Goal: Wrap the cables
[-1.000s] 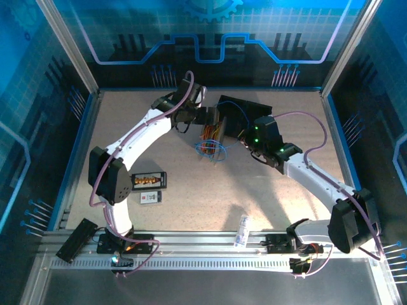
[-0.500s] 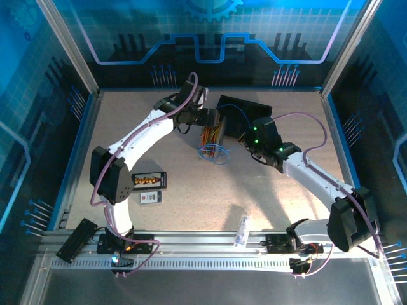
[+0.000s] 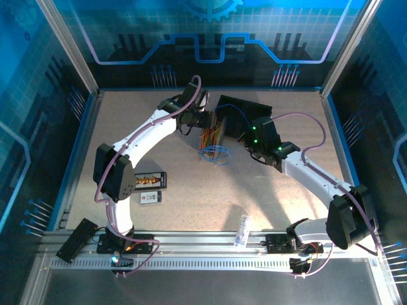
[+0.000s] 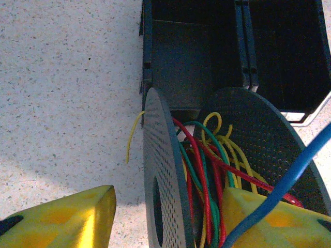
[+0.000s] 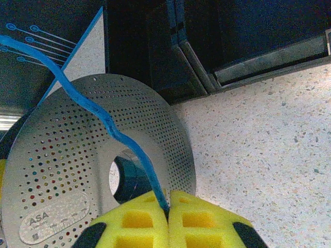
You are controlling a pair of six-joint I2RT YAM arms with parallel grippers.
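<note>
Right claw (image 5: 166, 211) is pinched shut on the blue cable (image 5: 103, 121). The left claw (image 4: 168, 214) is spread open, straddling one disc of the spool (image 5: 77, 170), which is stamped "ASA".

Speckled beige bench top (image 3: 127, 127). A black open-topped plastic box (image 3: 245, 107) sat at the far edge, near its middle. Just beside the box's near side, a grey perforated reel with two round flanges (image 4: 161, 170) stood on edge; one flange carried an oval "ASA" label (image 5: 51, 225). Toward the left edge lay a small black board with orange connectors (image 3: 150, 181), with a small grey card (image 3: 151, 197) just beside it on the near side. A small clear bottle-like item (image 3: 241, 230) lay mid near edge. A long flat black bar (image 3: 75, 240) lay at the near left corner.
</note>
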